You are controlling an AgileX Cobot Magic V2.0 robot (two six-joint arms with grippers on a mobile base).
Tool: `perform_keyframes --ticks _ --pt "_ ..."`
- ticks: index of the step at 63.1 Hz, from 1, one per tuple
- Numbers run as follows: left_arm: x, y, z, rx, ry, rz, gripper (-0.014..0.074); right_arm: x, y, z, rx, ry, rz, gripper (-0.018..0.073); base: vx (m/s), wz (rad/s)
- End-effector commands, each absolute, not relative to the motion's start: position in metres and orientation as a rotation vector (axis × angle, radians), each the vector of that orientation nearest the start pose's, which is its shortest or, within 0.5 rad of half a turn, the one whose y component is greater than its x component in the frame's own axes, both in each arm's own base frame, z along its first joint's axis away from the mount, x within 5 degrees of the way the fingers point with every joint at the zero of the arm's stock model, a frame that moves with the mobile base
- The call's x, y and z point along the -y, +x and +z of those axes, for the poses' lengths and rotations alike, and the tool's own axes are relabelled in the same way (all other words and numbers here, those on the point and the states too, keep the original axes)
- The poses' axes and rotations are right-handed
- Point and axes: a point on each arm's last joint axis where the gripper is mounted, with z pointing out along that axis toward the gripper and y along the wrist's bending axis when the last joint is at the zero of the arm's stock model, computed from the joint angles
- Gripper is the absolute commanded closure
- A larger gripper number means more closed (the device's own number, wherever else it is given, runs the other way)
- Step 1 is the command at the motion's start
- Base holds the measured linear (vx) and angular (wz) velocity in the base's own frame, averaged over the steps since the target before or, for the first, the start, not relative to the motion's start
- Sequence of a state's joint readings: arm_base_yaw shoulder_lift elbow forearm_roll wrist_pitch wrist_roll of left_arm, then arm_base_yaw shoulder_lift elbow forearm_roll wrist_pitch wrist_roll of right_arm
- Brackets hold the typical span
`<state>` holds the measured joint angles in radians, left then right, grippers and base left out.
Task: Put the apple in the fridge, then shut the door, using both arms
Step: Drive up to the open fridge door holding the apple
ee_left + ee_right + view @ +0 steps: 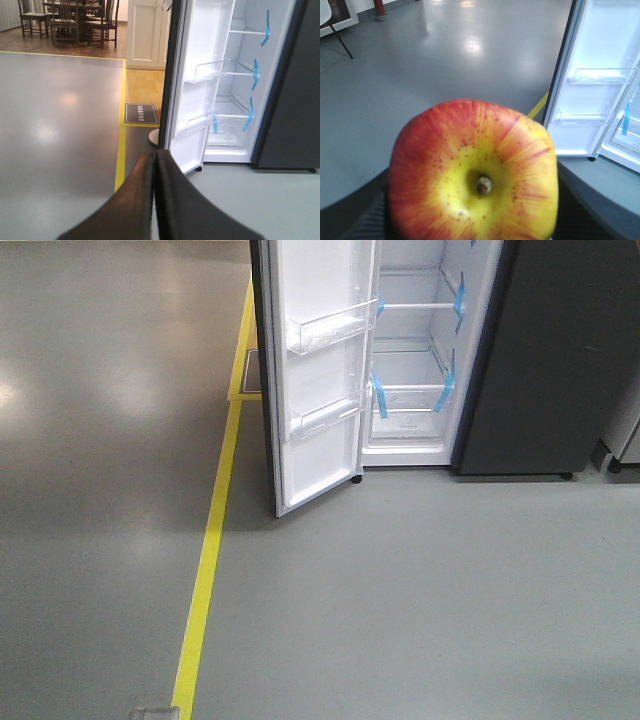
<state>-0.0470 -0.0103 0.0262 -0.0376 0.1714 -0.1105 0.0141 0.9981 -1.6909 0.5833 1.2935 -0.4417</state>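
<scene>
Closest, the small round red-and-yellow apple (472, 172) sits clamped between the dark right fingers (580, 200), the left fingers (132, 210) are pressed together holding nothing, and farther across the grey floor (400, 590) the tall dark grey fridge (560, 360) stands with its white-lined door (320, 370) swung open.
</scene>
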Motion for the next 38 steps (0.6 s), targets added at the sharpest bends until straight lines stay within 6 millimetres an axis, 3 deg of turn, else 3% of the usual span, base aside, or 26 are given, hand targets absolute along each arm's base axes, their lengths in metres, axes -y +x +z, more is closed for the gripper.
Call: perform_keyframes --ticks 1,38 --pt "0.0033 0.0563 0.1897 -1.605 -0.088 -0.172 0.0603 -0.0519 0.1065 0.5457 -1.837 -0.612 0.431 0.0563 0.31 -0.02" --pt "0.0033 0.0563 0.1897 -1.605 -0.088 -0.172 0.0603 -0.0519 0.1065 0.5457 -1.837 -0.612 0.431 0.0563 0.30 -0.01"
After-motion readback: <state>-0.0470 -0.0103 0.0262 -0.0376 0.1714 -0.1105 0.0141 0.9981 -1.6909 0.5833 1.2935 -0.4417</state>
